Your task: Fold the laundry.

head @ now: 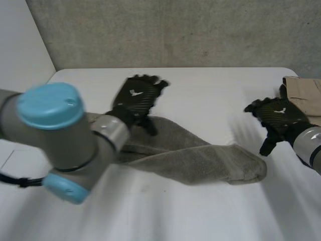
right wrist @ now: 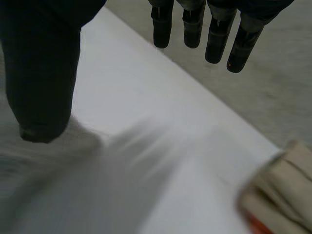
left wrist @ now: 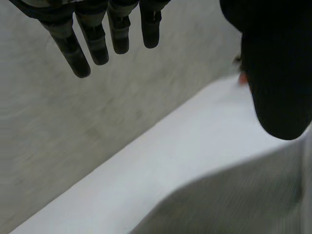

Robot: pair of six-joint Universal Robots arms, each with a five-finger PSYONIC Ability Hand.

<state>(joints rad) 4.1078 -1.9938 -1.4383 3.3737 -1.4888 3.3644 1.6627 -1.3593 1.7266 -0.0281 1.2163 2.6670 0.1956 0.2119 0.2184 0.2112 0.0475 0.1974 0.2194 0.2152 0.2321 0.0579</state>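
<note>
Found left hand (head: pixel 136 98) spread empty over towel's (head: pixel 200 158) far left part, right hand (head: pixel 276 114) likewise open off its right end, probably lining up grips.

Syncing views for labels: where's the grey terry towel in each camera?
Head view: grey terry towel mid-table, from left hand toward right hand.
Left wrist view: towel beneath the hand's thumb.
Right wrist view: probably the grey blur by the thumb.
Shared landmark: far edge of the white table against the grey wall.
</note>
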